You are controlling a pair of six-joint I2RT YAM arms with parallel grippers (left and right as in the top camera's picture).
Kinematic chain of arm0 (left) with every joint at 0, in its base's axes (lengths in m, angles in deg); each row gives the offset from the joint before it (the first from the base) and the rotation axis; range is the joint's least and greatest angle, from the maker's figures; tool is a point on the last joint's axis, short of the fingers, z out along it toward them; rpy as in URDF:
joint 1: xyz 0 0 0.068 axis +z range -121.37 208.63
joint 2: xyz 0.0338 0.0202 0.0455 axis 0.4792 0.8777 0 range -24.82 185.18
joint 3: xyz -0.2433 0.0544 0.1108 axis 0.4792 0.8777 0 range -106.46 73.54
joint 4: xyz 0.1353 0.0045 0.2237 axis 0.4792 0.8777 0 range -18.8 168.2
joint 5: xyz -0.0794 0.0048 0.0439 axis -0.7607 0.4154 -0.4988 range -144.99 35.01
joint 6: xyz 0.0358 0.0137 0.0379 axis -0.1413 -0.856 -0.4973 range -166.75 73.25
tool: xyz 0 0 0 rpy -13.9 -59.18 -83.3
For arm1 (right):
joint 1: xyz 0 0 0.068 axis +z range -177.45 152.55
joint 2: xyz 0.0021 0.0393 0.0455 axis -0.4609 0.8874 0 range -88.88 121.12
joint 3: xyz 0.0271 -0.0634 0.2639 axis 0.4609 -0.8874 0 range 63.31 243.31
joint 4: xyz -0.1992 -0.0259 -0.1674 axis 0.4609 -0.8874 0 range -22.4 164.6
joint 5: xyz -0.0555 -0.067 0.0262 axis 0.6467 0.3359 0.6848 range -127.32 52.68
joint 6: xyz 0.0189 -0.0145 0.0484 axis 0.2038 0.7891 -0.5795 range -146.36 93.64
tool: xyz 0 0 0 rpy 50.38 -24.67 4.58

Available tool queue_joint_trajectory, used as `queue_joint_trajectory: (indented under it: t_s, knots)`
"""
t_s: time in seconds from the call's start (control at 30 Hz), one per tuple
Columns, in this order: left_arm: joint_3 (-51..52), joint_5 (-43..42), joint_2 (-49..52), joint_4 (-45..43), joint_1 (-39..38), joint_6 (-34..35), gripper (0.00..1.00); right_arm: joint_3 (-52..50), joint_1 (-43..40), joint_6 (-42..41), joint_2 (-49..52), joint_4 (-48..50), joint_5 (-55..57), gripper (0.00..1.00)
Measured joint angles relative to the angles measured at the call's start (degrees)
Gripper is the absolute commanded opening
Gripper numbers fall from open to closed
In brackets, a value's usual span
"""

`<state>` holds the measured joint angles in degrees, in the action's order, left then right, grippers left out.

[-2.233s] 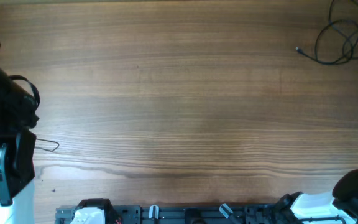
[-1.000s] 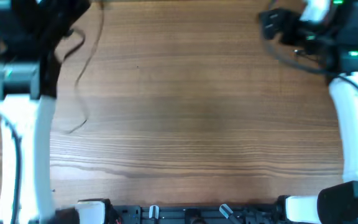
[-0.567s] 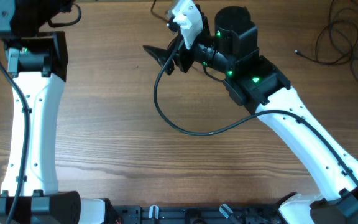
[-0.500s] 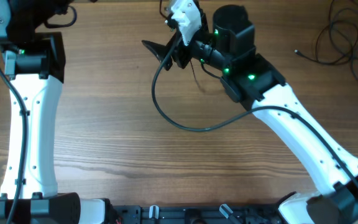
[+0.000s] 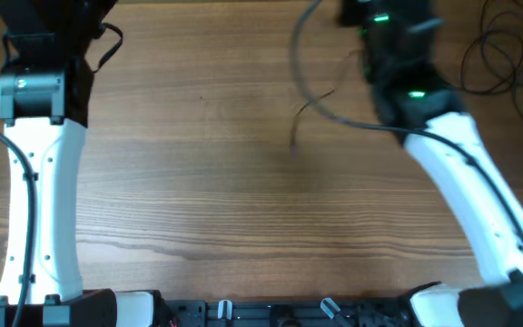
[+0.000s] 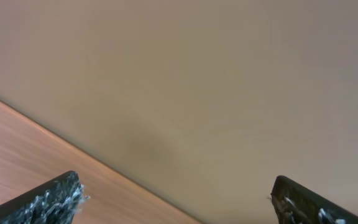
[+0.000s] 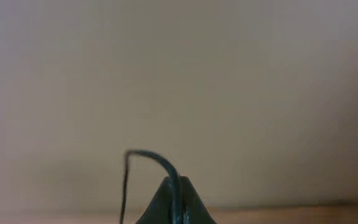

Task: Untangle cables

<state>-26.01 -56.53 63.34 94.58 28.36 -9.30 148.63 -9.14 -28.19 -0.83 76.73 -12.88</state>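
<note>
Wooden table (image 5: 243,209), plain beige wall (image 6: 229,74) behind. The right gripper (image 7: 173,202), at the far edge, has its jaws together, pinching one cable (image 7: 157,158). The wire loops up from the tips, and the overhead view shows a blurred thin strand hanging over mid-table. The other cable (image 5: 493,54) lies coiled in the far right corner, well apart. The left gripper (image 6: 176,190) stands wide apart and empty at far left. Judged step: drawing one cable clear. The next move calls for carrying it to the right side, near the coil.

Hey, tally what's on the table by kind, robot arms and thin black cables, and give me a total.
Robot arms: 2, the left arm and the right arm.
Thin black cables: 2, one strand mid-table, one coil far right.
Total: 4.
</note>
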Motion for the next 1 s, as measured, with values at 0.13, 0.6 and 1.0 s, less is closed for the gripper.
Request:
queue_joint_trajectory:
  t_s: [0.13, 0.6, 1.0]
  knots:
    - [-0.04, 24.37, 0.00, 6.36, -4.22, -8.20, 1.00, -0.09, -15.43, 9.49, -6.19, 11.61, 5.07, 0.04]
    - [-0.07, 41.83, -0.11, 19.47, -9.07, -10.88, 1.00, -12.66, -52.59, -52.17, -8.24, -47.78, -9.77, 0.04]
    - [-0.04, 41.48, -0.13, 25.57, -9.07, -11.08, 1.00, -25.46, -61.51, -65.72, -7.34, 42.69, -41.13, 0.04]
